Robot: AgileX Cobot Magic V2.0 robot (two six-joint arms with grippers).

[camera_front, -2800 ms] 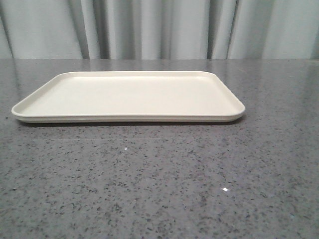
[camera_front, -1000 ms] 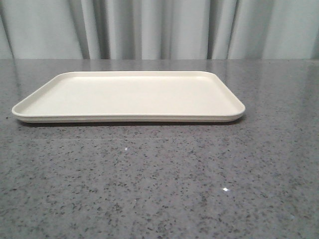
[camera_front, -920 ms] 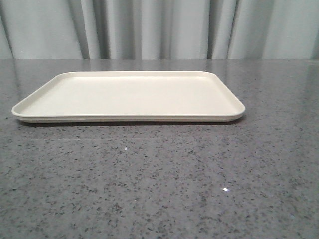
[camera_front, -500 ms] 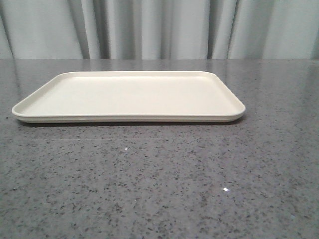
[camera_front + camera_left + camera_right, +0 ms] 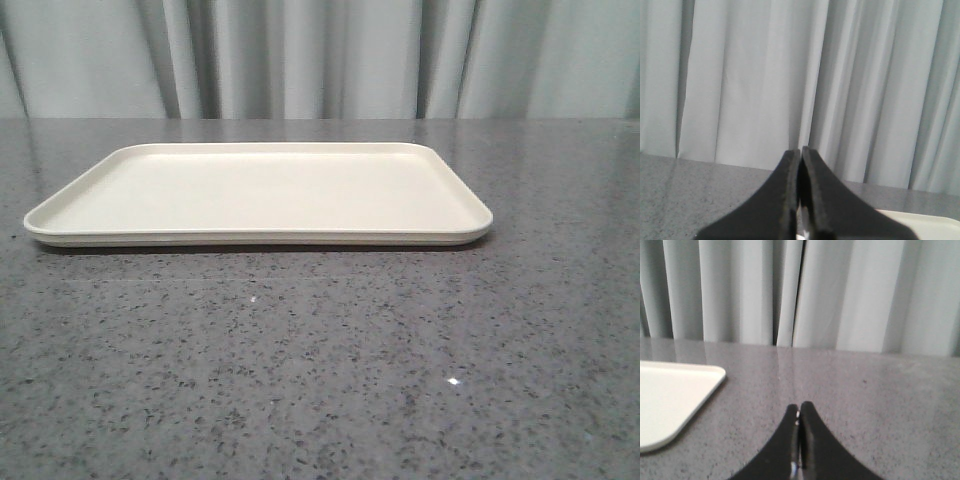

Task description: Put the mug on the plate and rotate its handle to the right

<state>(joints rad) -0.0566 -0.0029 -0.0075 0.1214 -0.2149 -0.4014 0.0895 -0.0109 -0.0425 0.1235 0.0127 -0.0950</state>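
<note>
- the mug and its handle appear in none of the three views, so where they sit cannot be told from here.
- the plate [image 5: 258, 192], a cream rectangular tray with a low rim, lies flat on the grey speckled tabletop [image 5: 320, 370] and carries nothing.
- across the earlier front views and this one nothing has changed: the plate sits in the same spot with the same bare surface, and no arm has come into the front view.
- my reading is that the task has not really begun; the mug has yet to be found and grasped, so both the placing and the turning of the handle remain.
- the left pincer [image 5: 801, 200] has its two black fingers pressed together with nothing between them; it points level toward the pale curtain [image 5: 765, 75], with a corner of the plate just visible beside it.
- the right pincer [image 5: 799, 440] is likewise pressed together on nothing, held low over the bare tabletop, with a rounded corner of the plate [image 5: 675, 400] off to one side and apart from it.
</note>
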